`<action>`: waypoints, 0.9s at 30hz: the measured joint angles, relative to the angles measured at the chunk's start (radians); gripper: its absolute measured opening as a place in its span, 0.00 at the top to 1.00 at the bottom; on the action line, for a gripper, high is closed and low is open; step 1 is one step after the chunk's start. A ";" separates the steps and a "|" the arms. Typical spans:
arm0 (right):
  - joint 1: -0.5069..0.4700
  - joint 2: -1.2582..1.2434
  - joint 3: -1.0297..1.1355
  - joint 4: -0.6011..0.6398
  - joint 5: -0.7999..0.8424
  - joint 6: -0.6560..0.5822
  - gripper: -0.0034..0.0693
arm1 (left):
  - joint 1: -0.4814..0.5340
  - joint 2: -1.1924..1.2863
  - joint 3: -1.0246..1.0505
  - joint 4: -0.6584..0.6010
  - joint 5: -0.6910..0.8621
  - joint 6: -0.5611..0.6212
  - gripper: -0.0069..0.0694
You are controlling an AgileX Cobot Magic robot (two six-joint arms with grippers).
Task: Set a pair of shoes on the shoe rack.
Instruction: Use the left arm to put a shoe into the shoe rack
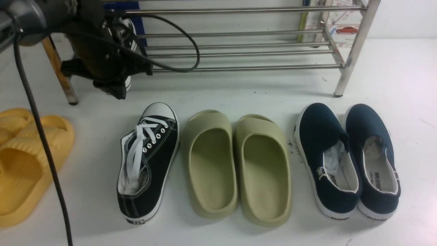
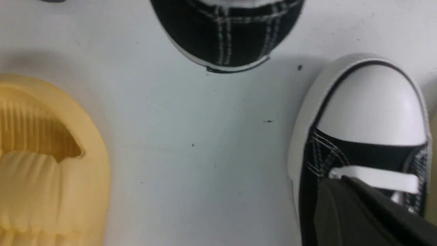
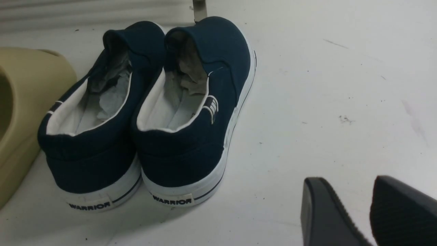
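Observation:
One black sneaker with white laces lies on the floor, toe toward the shoe rack. Its white toe cap fills one side of the left wrist view. The other sneaker sits at the rack's left end, mostly hidden behind my left arm; its heel shows. My left gripper hangs in front of that heel, shut with nothing in it. My right gripper is open over bare floor and is out of the front view.
Olive slides lie right of the floor sneaker, navy slip-ons beyond them, also seen as navy slip-ons from the right wrist. Yellow slides lie at far left. The rack's shiny leg stands by my left arm.

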 joint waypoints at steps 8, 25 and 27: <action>0.000 0.000 0.000 -0.003 0.000 0.000 0.62 | 0.049 0.073 -0.001 0.069 -0.125 -0.100 0.93; 0.000 0.000 0.000 -0.007 0.000 0.000 0.62 | 0.076 0.162 -0.176 0.080 -0.048 -0.136 0.93; 0.000 0.000 0.000 -0.007 0.000 0.000 0.62 | 0.076 0.162 -0.178 0.097 -0.038 -0.136 0.93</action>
